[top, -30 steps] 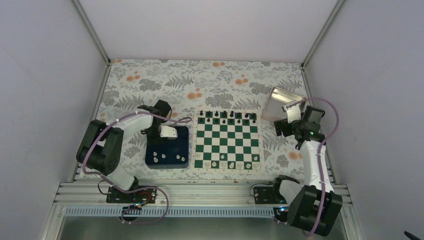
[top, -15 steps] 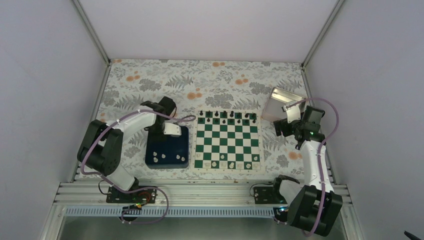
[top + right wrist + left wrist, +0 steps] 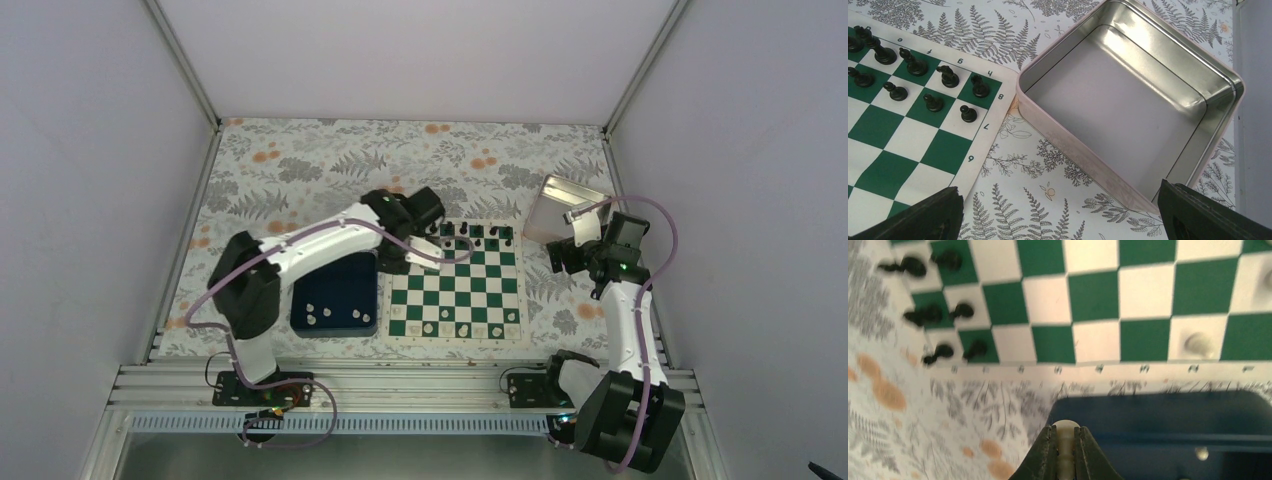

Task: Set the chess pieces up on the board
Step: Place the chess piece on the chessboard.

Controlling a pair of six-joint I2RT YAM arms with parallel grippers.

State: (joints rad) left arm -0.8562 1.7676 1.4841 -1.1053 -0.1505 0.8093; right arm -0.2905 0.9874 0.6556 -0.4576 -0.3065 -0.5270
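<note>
My left gripper (image 3: pixel 392 252) is shut on a cream pawn (image 3: pixel 1066 439) and holds it above the far right corner of the navy tray (image 3: pixel 1158 420), just left of the board (image 3: pixel 455 283). In the left wrist view the board (image 3: pixel 1098 300) lies ahead, with black pieces (image 3: pixel 938 315) at its left end and a cream piece (image 3: pixel 1198 343) on a white square. Several cream pieces (image 3: pixel 445 326) stand on the board's near rows. Several more (image 3: pixel 325 313) lie in the tray (image 3: pixel 335 280). My right gripper (image 3: pixel 1058 220) is open and empty over the cloth, between the board and a tin.
An open empty metal tin (image 3: pixel 1128 100) lies right of the board's far corner, and also shows in the top view (image 3: pixel 568 205). Black pieces (image 3: pixel 923 85) fill the board's far rows. A fern-patterned cloth (image 3: pixel 300 170) covers the table, with walls on three sides.
My left arm has swung right from over the navy tray toward the board's far left corner. The right arm has not moved.
</note>
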